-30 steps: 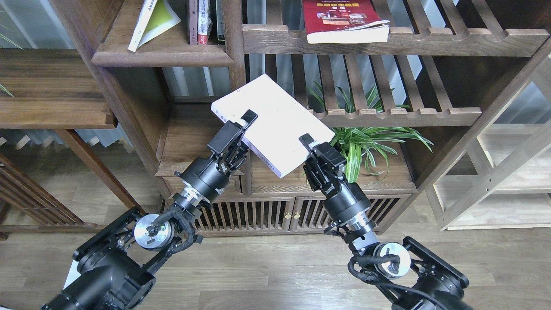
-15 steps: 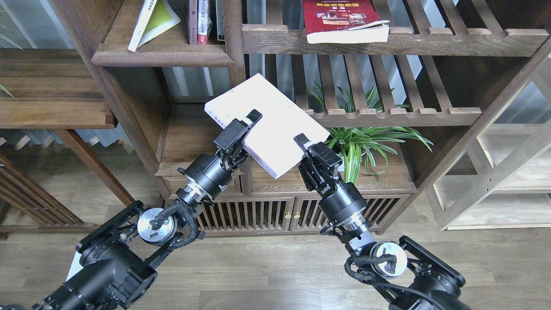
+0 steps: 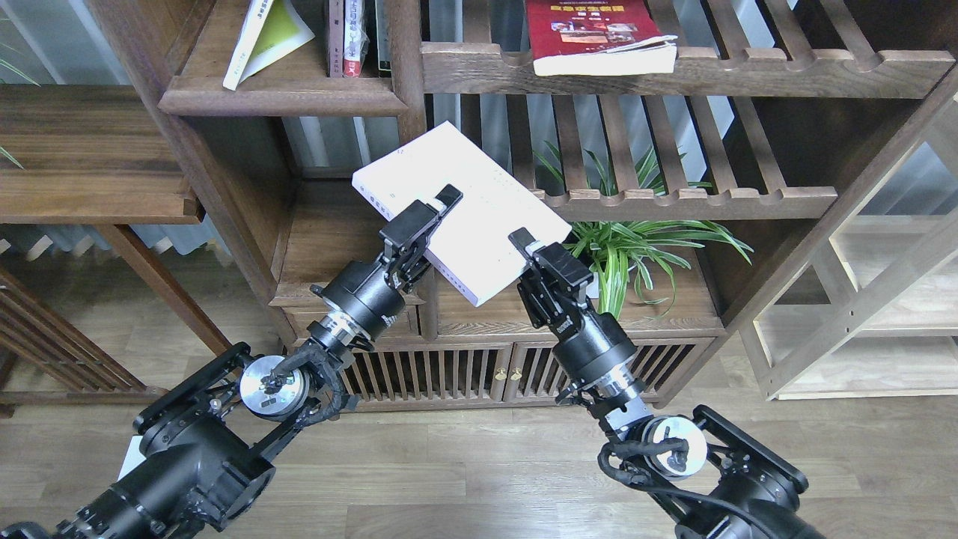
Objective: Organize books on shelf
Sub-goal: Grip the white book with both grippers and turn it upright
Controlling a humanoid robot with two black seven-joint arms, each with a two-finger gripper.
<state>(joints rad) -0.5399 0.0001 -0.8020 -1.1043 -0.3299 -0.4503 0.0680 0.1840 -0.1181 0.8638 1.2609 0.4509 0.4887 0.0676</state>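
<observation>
Both pincers grip the thick white book (image 3: 460, 206), which is held in the air and tilted in front of the bookcase. Left pincer (image 3: 434, 213) is clamped on the book's left long edge, one finger lying over the cover. Right pincer (image 3: 524, 251) is clamped on the lower right edge near the corner, its upper finger also over the cover. Book's spine faces lower left; the cover faces up toward the camera.

Below and behind the book: a low cabinet top (image 3: 329, 247) of dark wood, with slatted doors (image 3: 426, 374) under it. A green potted plant (image 3: 636, 247) stands just right of the right pincer, on the same cabinet top.

Farther up, left: solid dark-brown shelf (image 3: 284, 93) with a rounded front edge. Yellow-green book (image 3: 266, 37) leans on it, tilted; a few upright books (image 3: 352, 37) stand beside it against the post.

Farther up, right: red book (image 3: 595, 34) with small photos lies flat on a slatted rack (image 3: 748, 71), its page edge facing front.
</observation>
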